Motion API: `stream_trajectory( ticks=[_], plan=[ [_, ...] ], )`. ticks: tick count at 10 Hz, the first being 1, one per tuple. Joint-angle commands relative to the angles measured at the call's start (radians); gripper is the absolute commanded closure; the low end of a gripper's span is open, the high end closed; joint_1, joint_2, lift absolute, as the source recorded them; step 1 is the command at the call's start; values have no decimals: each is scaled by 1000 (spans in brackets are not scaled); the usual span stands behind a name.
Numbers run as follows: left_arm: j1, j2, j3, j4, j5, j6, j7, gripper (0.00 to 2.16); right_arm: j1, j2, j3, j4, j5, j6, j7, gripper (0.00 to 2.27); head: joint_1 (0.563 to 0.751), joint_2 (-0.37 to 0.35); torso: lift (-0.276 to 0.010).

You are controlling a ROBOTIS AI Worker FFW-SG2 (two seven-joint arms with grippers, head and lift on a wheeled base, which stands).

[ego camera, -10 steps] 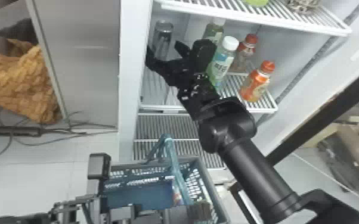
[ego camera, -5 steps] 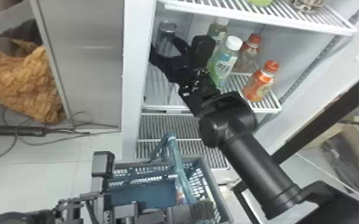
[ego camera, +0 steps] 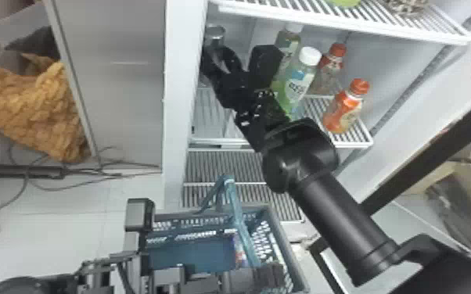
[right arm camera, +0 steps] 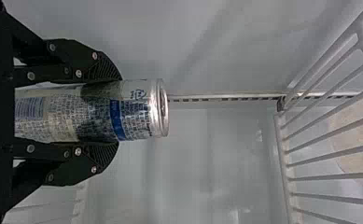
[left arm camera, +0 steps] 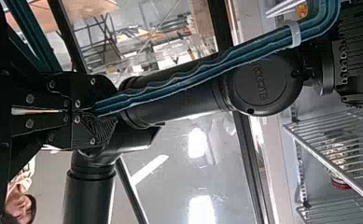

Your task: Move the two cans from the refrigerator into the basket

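In the head view my right gripper [ego camera: 222,58] is inside the refrigerator at the left of the middle shelf, around a silver can [ego camera: 215,34]. The right wrist view has the right gripper [right arm camera: 108,111] shut on the can [right arm camera: 135,109], one finger against each side, its lid beyond the fingertips. My left gripper [ego camera: 264,275] is over the basket [ego camera: 301,269] at the bottom. In the left wrist view the left gripper [left arm camera: 97,111] is shut at the blue basket handle [left arm camera: 184,84]. A small colourful item [ego camera: 239,252] lies in the basket; its kind is unclear.
Green-labelled bottles [ego camera: 299,84] stand close beside the right gripper, with orange-capped bottles [ego camera: 346,107] farther right. An upper wire shelf [ego camera: 344,19] hangs above the arm. The refrigerator's left wall [ego camera: 182,97] runs close by the can.
My right gripper's fingers have drawn together from wide apart onto the can. The left gripper has kept its place at the basket handle.
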Motion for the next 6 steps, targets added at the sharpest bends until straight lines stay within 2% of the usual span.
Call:
stream_trajectory(
  ticks=[1, 6],
  plan=[
    [2, 1, 0, 0, 1, -2, 0, 1185, 4, -2, -2, 0, 0, -3, -1, 888, 695, -245, -276],
    [12, 2, 6, 0, 5, -2, 0, 1185, 53, -10, -18, -51, 30, -67, -3, 889, 695, -251, -276]
  ],
)
